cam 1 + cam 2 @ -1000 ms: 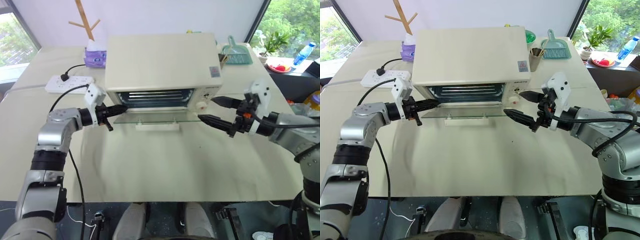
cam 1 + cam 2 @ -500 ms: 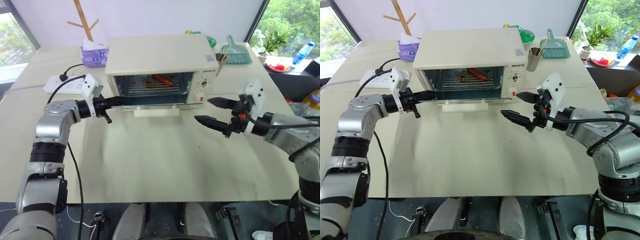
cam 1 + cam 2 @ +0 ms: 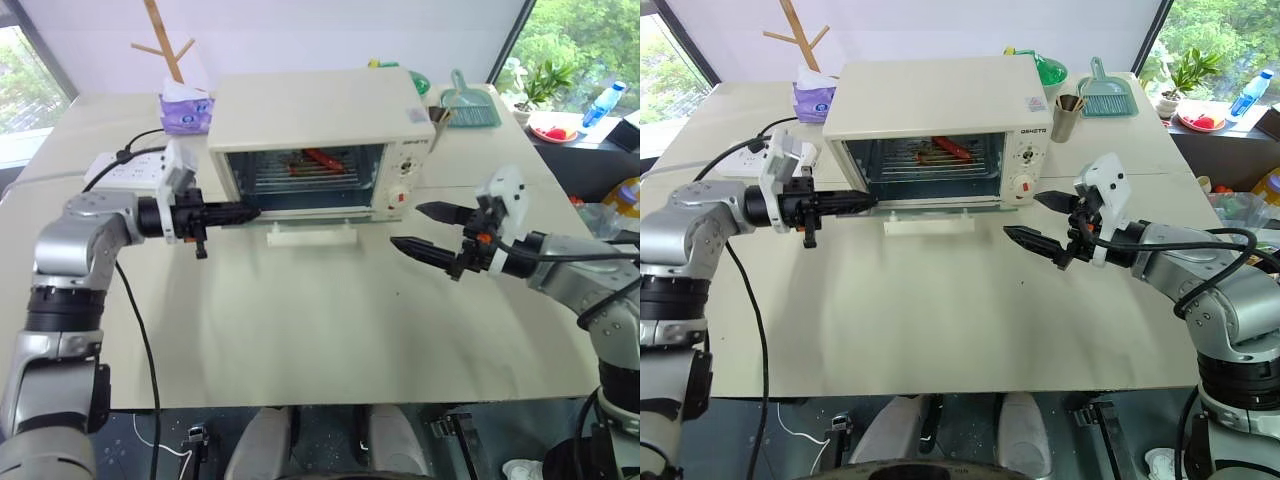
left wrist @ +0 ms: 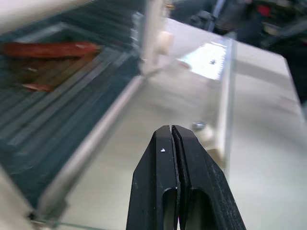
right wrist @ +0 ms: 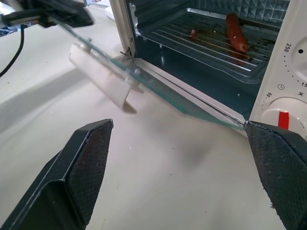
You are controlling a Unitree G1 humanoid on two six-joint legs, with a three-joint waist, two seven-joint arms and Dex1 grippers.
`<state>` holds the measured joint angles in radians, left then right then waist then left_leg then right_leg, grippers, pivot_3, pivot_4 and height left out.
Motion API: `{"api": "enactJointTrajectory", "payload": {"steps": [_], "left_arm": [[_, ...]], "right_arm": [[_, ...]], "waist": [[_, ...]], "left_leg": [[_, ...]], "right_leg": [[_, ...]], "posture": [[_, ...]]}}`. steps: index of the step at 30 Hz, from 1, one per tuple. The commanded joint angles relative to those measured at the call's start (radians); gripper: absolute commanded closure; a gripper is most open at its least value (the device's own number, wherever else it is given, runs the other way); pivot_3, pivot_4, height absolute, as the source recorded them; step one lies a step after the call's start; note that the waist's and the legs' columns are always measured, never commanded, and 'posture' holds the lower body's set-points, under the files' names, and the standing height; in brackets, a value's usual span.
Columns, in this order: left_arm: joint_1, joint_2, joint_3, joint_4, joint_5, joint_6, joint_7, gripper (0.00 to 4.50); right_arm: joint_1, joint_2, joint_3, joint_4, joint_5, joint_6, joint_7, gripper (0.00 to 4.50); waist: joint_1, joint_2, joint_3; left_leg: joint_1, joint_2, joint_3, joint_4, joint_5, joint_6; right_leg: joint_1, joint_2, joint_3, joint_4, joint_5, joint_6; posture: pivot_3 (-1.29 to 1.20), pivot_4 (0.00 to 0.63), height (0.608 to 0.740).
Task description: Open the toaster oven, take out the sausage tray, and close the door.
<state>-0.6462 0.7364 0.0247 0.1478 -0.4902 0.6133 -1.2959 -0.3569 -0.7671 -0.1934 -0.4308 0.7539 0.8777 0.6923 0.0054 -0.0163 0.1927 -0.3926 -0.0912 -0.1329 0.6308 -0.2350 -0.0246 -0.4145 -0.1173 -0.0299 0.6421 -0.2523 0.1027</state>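
The cream-white toaster oven (image 3: 320,110) stands at the back of the table. Its glass door (image 3: 312,221) is only partly open, slanting up from the hinge, with the white bar handle (image 3: 312,235) toward me. Inside, the ribbed sausage tray (image 5: 216,45) holds a red sausage (image 5: 236,32). My left gripper (image 3: 247,212) is shut and empty. It points level to the right over the door's left end, by the hinge; I cannot tell whether it touches the glass. My right gripper (image 3: 408,226) stands wide open and empty, just off the oven's front right corner, below the knobs.
A white power strip (image 3: 125,168) with a black cable lies left of the oven, behind my left arm. A purple tissue box (image 3: 186,108) and a wooden rack (image 3: 165,40) stand at the back left. A teal dustpan (image 3: 475,100) and a cup (image 3: 1068,115) stand at the back right.
The oven was tipped forward a second ago and has settled back level, so its inside shows. My left gripper drew back a little and turned more level. The right gripper held still.
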Motion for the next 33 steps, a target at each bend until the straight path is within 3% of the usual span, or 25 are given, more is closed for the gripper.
{"api": "enactJointTrajectory", "payload": {"steps": [1,15,26,29,33], "left_arm": [[0.034,0.003,-0.022,-0.04,0.018,-0.021,0.006,4.46],[0.104,-0.119,-0.073,0.084,0.162,-0.21,0.16,4.46],[0.141,-0.112,-0.083,0.099,0.207,-0.287,0.164,4.46],[0.155,-0.061,-0.007,-0.017,0.113,-0.179,0.147,3.65],[0.181,0.023,0.132,-0.177,-0.063,0.021,0.149,1.63]], "right_arm": [[0.0,-0.007,-0.033,-0.039,0.011,-0.017,-0.005,0.0],[0.006,-0.016,-0.048,-0.044,0.014,-0.015,-0.009,0.0],[0.027,-0.022,-0.058,-0.047,0.013,-0.019,-0.006,0.0],[0.025,-0.02,-0.051,-0.038,0.007,-0.026,-0.003,0.0],[0.023,-0.019,-0.038,-0.022,-0.007,-0.042,0.006,0.0]], "waist": [[0.001,0.0,0.0],[0.007,0.0,0.0],[0.007,0.0,0.0],[0.002,0.0,0.0],[0.0,0.0,0.0]], "left_leg": [[0.0,0.0,0.0,0.0,0.0,0.0],[0.0,0.0,0.0,0.0,0.0,0.0],[0.0,0.0,0.0,0.0,0.0,0.0],[0.0,0.0,0.0,0.0,0.0,0.0],[-0.001,0.001,0.0,-0.002,0.0,0.0]], "right_leg": [[0.0,0.0,0.0,0.0,0.0,0.0],[0.001,0.0,0.0,-0.003,0.0,0.0],[0.002,0.0,0.0,-0.004,0.0,0.0],[0.002,0.0,0.0,-0.004,0.0,0.0],[0.001,0.0,0.0,-0.005,0.0,0.0]], "posture": [[0.0,0.15,0.74],[0.0,0.15,0.74],[0.0,0.15,0.74],[0.0,0.15,0.74],[0.0,0.15,0.74]]}}
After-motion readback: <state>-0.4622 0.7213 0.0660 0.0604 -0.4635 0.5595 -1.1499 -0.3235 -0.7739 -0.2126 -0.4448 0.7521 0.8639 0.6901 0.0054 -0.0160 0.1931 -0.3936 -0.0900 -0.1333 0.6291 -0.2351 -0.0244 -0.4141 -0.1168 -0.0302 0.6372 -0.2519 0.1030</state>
